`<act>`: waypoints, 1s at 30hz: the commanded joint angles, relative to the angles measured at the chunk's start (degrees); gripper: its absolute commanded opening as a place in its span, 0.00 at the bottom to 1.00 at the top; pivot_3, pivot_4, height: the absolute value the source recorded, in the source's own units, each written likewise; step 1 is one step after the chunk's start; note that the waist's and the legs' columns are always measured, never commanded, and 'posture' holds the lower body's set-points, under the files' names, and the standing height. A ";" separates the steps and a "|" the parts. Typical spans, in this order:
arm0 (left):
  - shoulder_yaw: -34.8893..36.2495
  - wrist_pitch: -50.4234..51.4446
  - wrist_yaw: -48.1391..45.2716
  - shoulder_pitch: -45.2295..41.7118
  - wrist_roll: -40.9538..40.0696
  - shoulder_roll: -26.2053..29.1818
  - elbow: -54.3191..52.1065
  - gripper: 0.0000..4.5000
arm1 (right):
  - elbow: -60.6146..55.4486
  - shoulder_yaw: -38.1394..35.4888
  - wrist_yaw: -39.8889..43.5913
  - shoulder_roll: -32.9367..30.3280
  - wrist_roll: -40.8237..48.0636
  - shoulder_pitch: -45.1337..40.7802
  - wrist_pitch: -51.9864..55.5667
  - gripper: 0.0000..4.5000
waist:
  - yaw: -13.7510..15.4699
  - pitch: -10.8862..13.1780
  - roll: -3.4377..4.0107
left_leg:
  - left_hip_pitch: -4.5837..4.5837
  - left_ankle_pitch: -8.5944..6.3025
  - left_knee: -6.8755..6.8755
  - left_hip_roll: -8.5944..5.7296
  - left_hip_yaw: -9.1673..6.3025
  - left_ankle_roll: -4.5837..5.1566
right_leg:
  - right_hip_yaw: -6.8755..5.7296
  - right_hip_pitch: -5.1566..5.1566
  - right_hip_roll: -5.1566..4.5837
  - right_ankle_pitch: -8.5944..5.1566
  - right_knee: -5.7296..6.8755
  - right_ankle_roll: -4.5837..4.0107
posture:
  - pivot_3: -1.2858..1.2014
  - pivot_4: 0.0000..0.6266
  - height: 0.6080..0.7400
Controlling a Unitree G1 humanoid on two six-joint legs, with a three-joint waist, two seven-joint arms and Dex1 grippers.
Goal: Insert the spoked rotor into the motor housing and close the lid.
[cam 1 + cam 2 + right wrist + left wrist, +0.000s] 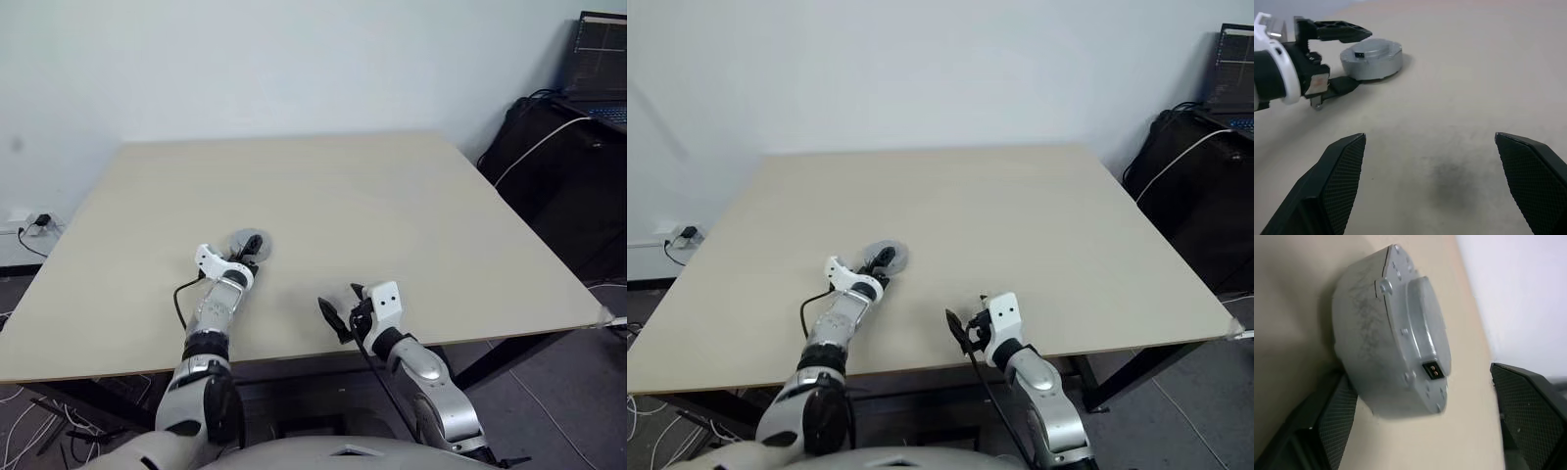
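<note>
From the head views, the grey motor housing (887, 258) was seen resting on the table (1019, 225), lid (1422, 323) on top. In the left wrist view, the left gripper (1420, 431) was spread wide around the housing, fingers (1334, 416) apart from it. In the right wrist view, the right gripper (1430, 186) was held wide open over bare table.

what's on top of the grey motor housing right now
The lid sits closed on the motor housing, with a small black two-pin socket in its edge. Whatever is inside, including the rotor, is covered and cannot be seen.
</note>
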 commanded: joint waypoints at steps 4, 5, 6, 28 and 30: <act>-11.86 8.79 -0.20 15.92 8.71 3.67 -15.01 1.00 | -1.02 -0.52 0.81 0.83 1.41 -1.76 1.56 1.00 | -0.01 -0.27 0.25 | 0.64 -0.23 -0.10 0.01 0.01 0.07 | 0.04 0.60 -0.02 -0.33 -0.01 0.09 | 0.52 0.00 1.00; -14.63 7.28 -1.52 17.92 10.98 4.68 -17.86 1.00 | -1.00 -0.81 0.55 1.02 1.47 -1.75 1.60 1.00 | -0.03 -0.28 0.29 | 0.76 -0.30 -0.15 0.01 0.01 0.06 | 0.09 0.72 -0.02 -0.42 -0.01 0.09 | 0.52 0.00 1.00; -17.44 4.37 -2.84 20.13 13.63 5.57 -20.98 1.00 | -0.99 -1.26 0.07 1.32 1.55 -1.64 1.45 1.00 | -0.01 -0.31 0.35 | 0.80 -0.33 -0.17 0.02 0.01 0.05 | 0.11 0.76 -0.02 -0.49 -0.02 0.07 | 0.52 0.00 1.00; -26.55 -53.81 10.26 28.26 43.42 2.55 -16.65 1.00 | 15.45 -12.11 -23.03 8.93 -13.85 7.63 -43.05 1.00 | 2.88 0.36 0.42 | -0.04 -0.42 -0.32 0.11 -0.08 -0.08 | 0.02 -0.13 0.01 -0.65 -0.01 -0.10 | 0.52 0.00 1.00; -26.44 -55.01 10.12 28.06 43.42 2.32 -15.86 1.00 | 16.03 -11.77 -22.06 8.79 -13.39 7.35 -43.55 1.00 | 2.83 0.38 0.44 | -0.04 -0.41 -0.30 0.11 -0.08 -0.07 | 0.02 -0.12 0.01 -0.67 0.00 -0.13 | 0.52 0.00 1.00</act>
